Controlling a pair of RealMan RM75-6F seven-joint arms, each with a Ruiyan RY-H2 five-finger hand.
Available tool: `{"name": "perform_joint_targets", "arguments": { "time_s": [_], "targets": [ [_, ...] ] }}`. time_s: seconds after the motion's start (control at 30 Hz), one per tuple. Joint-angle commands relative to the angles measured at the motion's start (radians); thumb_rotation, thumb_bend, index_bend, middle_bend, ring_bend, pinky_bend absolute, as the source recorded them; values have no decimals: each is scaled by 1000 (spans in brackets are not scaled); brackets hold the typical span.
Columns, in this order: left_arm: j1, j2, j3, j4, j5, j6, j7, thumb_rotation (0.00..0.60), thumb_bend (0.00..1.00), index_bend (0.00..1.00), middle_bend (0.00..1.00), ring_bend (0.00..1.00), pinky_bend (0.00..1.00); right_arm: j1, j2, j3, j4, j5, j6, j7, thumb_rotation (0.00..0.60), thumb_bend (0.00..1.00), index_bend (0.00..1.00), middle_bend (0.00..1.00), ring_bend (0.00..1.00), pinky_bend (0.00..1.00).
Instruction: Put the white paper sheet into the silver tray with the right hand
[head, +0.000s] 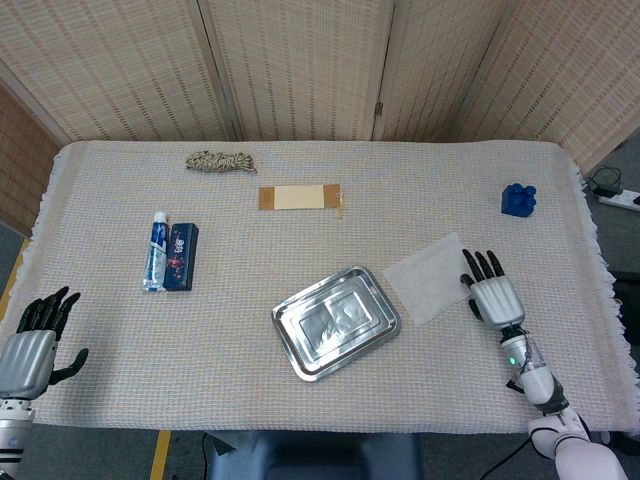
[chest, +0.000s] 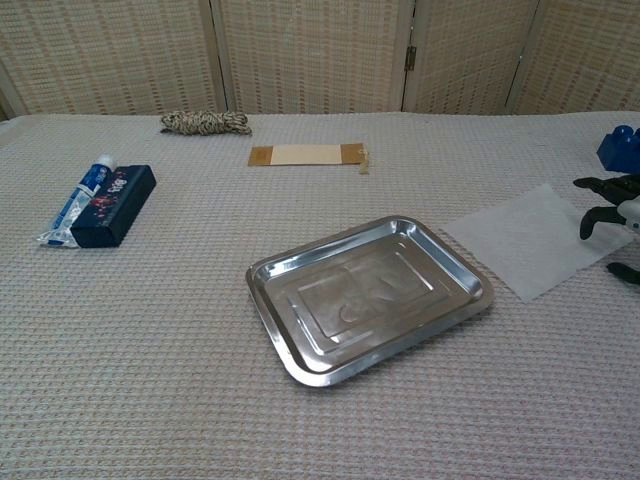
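A table with a pale woven cloth fills both views. Near its middle, toward the front edge, lies the silver tray, set at an angle and holding nothing. Just to the tray's right lies the white sheet, flat on the cloth, close to the tray's corner but outside it.

The right hand is at the sheet's right edge with fingers spread and gripping nothing; its dark fingertips reach over that edge, though whether they touch the paper cannot be told. The left hand sits at the table's front left corner, fingers spread and holding nothing, well apart from everything else.

On the left side a dark box lies with a toothpaste tube touching its left side. Toward the back, near the middle, is a tan card, and further back left a coil of rope. A blue block stands at the right, behind the right hand.
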Motion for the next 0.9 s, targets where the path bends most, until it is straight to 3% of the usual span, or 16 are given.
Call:
{"name": "perform_joint_targets", "arguments": {
  "time_s": [0.03,0.4,0.6,0.9],
  "targets": [
    [2,5,-1,-7,0,4,-9,600,397,0,0,0,0,5,-4,-1,-1,2,-10,2,600,427,367,0,0,0],
    [12,8,-11,-13,-10,29,3,600,397,0,0,0,0,28,-34,10,9,17,-18,14,600,427,371,0,0,0],
    [14,5,-20,-10,-30,31,17,600,398,0,1,0,0,47,-52,20,20,32,-52,35,600,427,459,2,0,0],
    [16,1,-32,-10,-53,34,25,600,398,0,1,0,0,54,-63,27,28,37,-21,79,600,427,587,95,0,0]
  ]
}}
